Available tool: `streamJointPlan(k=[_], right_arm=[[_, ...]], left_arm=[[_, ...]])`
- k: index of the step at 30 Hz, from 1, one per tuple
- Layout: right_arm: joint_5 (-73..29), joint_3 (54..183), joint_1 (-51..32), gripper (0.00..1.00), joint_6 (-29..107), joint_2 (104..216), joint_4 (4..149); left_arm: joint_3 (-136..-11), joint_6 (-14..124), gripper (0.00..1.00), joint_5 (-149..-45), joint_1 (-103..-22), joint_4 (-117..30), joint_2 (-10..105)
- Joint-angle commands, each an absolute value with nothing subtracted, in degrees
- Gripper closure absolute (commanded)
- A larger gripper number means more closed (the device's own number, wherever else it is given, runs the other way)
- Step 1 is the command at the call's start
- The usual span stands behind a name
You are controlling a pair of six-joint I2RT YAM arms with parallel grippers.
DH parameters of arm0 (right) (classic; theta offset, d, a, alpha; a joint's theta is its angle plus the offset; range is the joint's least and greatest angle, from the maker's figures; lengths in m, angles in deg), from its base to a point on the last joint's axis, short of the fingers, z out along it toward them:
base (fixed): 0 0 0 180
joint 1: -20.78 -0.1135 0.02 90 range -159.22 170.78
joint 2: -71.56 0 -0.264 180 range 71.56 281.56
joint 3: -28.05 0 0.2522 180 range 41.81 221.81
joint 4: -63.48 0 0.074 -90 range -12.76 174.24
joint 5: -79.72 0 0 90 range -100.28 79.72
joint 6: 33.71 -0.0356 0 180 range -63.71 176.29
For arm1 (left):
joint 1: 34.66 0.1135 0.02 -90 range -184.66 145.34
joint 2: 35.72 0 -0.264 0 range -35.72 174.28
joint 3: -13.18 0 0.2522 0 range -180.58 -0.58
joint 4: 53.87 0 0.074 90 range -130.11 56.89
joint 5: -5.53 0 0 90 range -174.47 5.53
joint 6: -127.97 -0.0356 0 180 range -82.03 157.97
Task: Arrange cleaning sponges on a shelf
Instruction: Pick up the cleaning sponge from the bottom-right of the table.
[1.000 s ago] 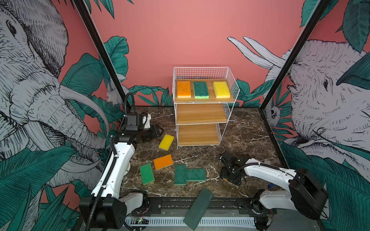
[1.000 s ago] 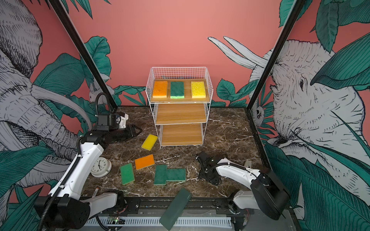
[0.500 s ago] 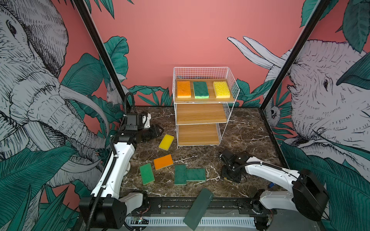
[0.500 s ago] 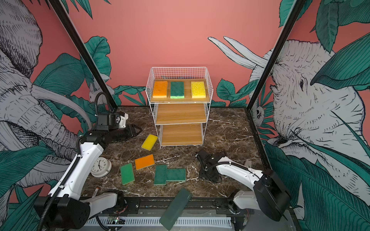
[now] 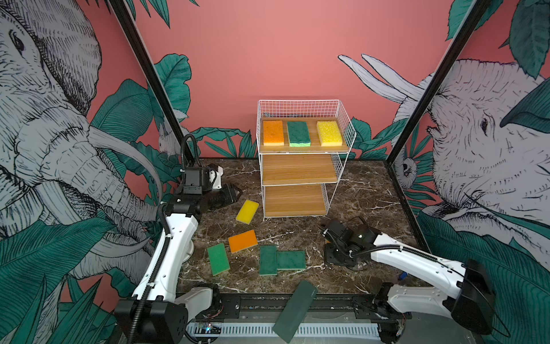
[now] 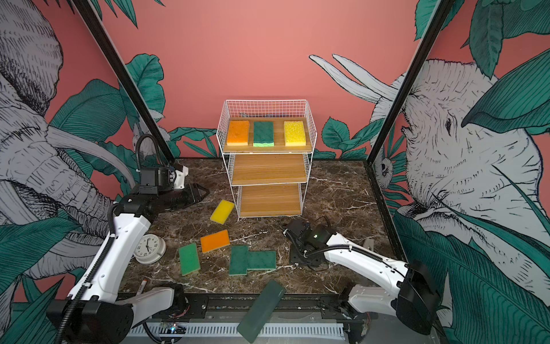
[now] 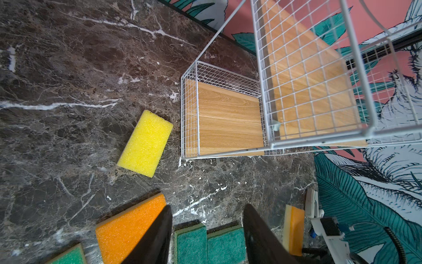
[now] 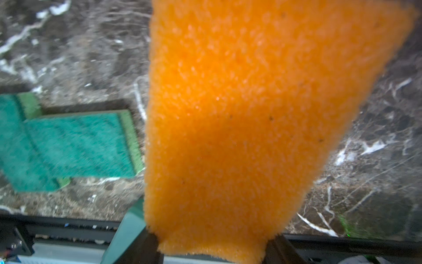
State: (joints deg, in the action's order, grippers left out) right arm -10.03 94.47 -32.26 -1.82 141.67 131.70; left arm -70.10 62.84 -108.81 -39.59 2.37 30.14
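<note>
While the left tool (image 7: pixel 205 235) hovers, the right tool (image 8: pixel 212 246) clamps an orange sponge (image 8: pixel 251 114).

Top views overlook shelf (image 5: pixel 300 166); wrist cameras close

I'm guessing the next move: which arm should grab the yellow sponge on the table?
Probably left: the left tool is open, empty and nearest the yellow sponge; the right tool grips an orange sponge.
</note>
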Motion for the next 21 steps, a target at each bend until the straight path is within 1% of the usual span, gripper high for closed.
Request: streamJointPlan(k=[1,3,11,16,21], right_arm=[[-6.22,101.71,-33.54,0.39,2.52,143.29,137.79],[-5.54,106.02,-33.61,0.37,4.97,143.79,139.04],[-2.28,122.05,-32.66,0.37,15.65,148.72,144.79],[-3.34,125.42,-31.59,0.36,20.36,150.94,145.97],[-2.77,128.55,-28.53,0.36,23.24,152.03,147.24]], left_arm=[[-71.94,61.33,0.48,-108.46,-39.23,4.57,27.85],[-72.02,60.94,0.48,-108.29,-39.22,5.04,27.51],[-71.72,60.99,0.48,-107.79,-39.28,4.67,26.59],[-70.83,61.35,0.48,-107.76,-39.23,3.48,25.82],[-70.89,61.21,0.48,-108.11,-39.23,2.62,26.32]])
